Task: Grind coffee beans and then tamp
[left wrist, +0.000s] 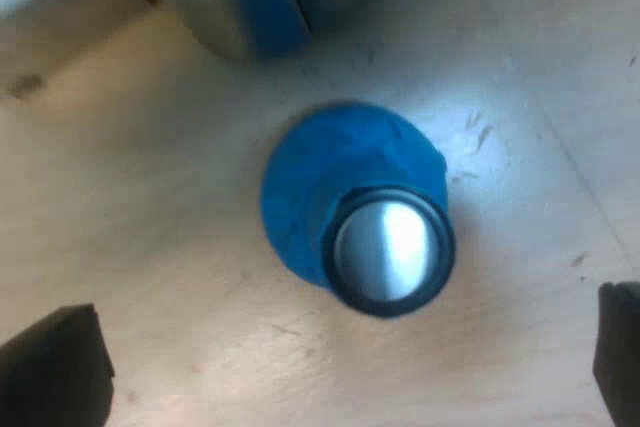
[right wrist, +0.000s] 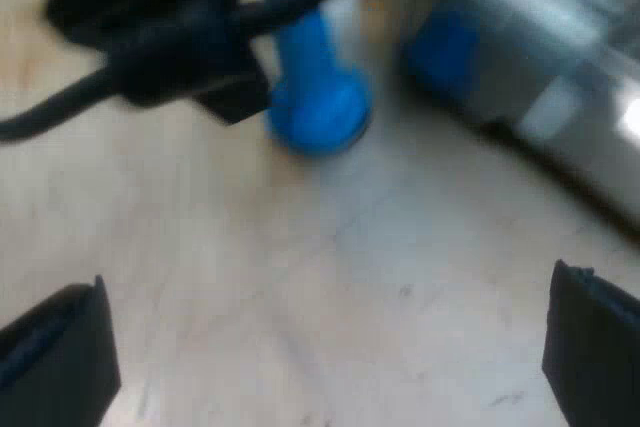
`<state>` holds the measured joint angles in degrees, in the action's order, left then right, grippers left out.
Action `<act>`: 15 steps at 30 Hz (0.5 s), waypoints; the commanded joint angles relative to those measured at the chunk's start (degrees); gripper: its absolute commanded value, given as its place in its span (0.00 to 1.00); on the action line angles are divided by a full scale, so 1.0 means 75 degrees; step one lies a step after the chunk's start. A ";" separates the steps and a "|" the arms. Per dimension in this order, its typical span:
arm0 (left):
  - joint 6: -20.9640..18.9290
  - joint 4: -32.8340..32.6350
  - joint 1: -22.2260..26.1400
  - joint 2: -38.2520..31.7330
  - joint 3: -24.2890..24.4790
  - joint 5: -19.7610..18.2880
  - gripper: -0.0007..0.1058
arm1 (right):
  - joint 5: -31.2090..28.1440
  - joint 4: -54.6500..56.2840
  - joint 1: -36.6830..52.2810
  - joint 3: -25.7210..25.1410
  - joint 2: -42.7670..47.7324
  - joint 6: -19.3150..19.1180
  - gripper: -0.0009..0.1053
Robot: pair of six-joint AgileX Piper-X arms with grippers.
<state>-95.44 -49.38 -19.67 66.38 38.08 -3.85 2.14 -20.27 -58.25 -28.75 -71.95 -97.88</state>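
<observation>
The left arm points straight down at the table (left wrist: 150,197), and the left gripper (left wrist: 340,347) hangs above the blue tamper (left wrist: 340,187). Its two black fingers (left wrist: 55,367) are spread wide and hold nothing. The tamper rests on the wood beneath the gap between them, apart from both, with its shiny round end turned up toward the gripper. Just beyond the tamper is the metal body of the espresso machine (left wrist: 250,7).

The right arm is tilted lower, looking along the table toward the same spot. The right gripper (right wrist: 325,347) is also spread wide and empty, over bare wood. The tamper is well ahead of its fingertips. The left arm's black end is over the tamper, and the machine is close beside it.
</observation>
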 commanded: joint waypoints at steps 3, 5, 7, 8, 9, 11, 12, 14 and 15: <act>0.0023 -0.0192 -0.0015 -0.1166 0.0114 0.0428 1.00 | -0.0698 0.1429 0.0012 -0.0257 0.0960 0.0280 0.83; 0.0002 -0.0457 -0.0015 -0.1471 0.0280 0.0429 1.00 | -0.0847 0.2273 0.0012 -0.0425 0.1299 0.0367 0.83; -0.0038 -0.0655 -0.0015 -0.1715 0.0520 0.0513 1.00 | -0.0896 0.2973 0.0012 -0.0640 0.1679 0.0366 0.83; -0.0037 -0.0792 -0.0015 -0.1832 0.0711 0.0606 1.00 | -0.1063 0.3459 0.0012 -0.0802 0.1922 0.0366 0.83; -0.0106 -0.0869 -0.0015 -0.1907 0.0879 0.0687 1.00 | -0.1253 0.3842 0.0012 -0.0912 0.2079 0.0366 0.83; -0.0291 -0.0937 0.0089 -0.1991 0.1190 0.0717 1.00 | -0.1695 0.4544 0.0012 -0.1189 0.2461 0.0366 0.83; -0.0511 -0.0945 0.0149 -0.2010 0.1319 0.0720 1.00 | -0.2001 0.5000 0.0052 -0.1375 0.2656 0.0366 0.83; -0.0898 -0.1010 0.0481 -0.2008 0.1643 0.0558 1.00 | -0.2078 0.5746 0.0240 -0.1682 0.2878 0.0366 0.83; -0.0895 -0.1043 0.0737 -0.2008 0.1817 0.0296 1.00 | -0.2077 0.6210 0.0416 -0.1873 0.2990 0.0366 0.83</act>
<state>-100.22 -56.71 -15.94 51.62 49.99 -0.72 -12.20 19.56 -56.96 -40.58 -50.91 -95.15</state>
